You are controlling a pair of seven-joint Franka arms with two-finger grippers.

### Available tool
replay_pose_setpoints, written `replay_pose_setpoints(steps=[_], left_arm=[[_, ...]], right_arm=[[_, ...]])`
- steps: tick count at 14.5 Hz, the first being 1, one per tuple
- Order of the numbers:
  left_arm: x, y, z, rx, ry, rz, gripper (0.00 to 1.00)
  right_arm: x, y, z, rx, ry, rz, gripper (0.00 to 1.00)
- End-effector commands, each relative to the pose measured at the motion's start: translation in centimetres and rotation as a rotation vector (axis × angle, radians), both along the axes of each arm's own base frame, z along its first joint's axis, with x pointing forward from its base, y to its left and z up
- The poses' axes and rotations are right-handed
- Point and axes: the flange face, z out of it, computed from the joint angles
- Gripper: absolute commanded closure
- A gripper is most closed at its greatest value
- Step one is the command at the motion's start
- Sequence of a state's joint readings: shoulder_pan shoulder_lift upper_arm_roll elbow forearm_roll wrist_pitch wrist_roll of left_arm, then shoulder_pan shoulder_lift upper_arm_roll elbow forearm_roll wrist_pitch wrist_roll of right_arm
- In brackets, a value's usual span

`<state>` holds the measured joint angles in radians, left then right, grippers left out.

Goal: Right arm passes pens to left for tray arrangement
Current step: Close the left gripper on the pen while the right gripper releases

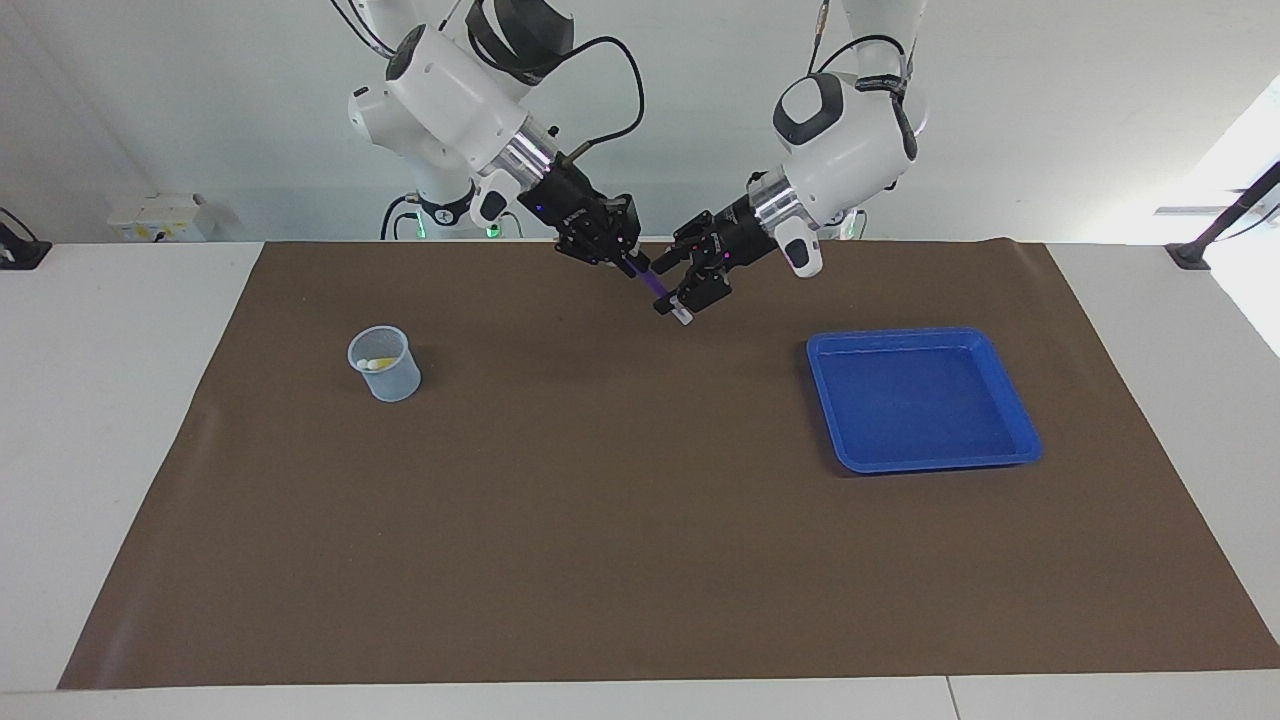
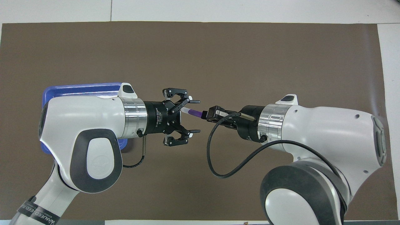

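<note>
The right gripper (image 1: 628, 262) is up in the air over the brown mat (image 1: 640, 540), at the middle part of the mat, and its fingers are closed tightly on the dark end of the purple pen (image 1: 660, 293). The pen points down and toward the left arm, with its pale end at the free side. The left gripper (image 1: 672, 287) is also in the air over the same part of the mat and faces the right gripper. Its fingers (image 2: 194, 101) are spread apart on both sides of the pen's pale end, one finger farther from the robots and one nearer, and in the overhead view a gap is visible between them and the pen, so the pen is inside the open jaws but not gripped by them. Whether any finger already touches the pen I cannot tell. The blue tray (image 1: 1018, 423) lies flat on the mat toward the left arm's end of the table, well apart from both grippers, and nothing is in it. In the overhead view the left arm covers most of the tray. A small translucent cup (image 1: 384, 364) stands upright on the mat toward the right arm's end of the table. Inside it some pale and yellow pen ends (image 1: 377, 363) are visible, but I cannot make out more of them.
</note>
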<state>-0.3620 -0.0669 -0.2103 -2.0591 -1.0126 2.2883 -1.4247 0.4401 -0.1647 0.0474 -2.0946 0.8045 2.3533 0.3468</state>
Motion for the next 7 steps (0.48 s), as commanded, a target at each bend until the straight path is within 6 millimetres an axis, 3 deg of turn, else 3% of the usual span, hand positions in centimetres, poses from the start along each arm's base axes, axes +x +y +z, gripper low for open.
replay_pose_setpoints(steps=[1,7], left_arm=[[-0.43,0.38,-0.17,-0.013,-0.013,0.008,0.35],[-0.15,0.71,0.17,-0.018,-0.010,0.001,0.46]], right_arm=[[-0.47,-0.14,0.34,0.019,-0.006,-0.009,1.00],[-0.38,-0.22,0.28,0.019,-0.007,-0.012,1.00]])
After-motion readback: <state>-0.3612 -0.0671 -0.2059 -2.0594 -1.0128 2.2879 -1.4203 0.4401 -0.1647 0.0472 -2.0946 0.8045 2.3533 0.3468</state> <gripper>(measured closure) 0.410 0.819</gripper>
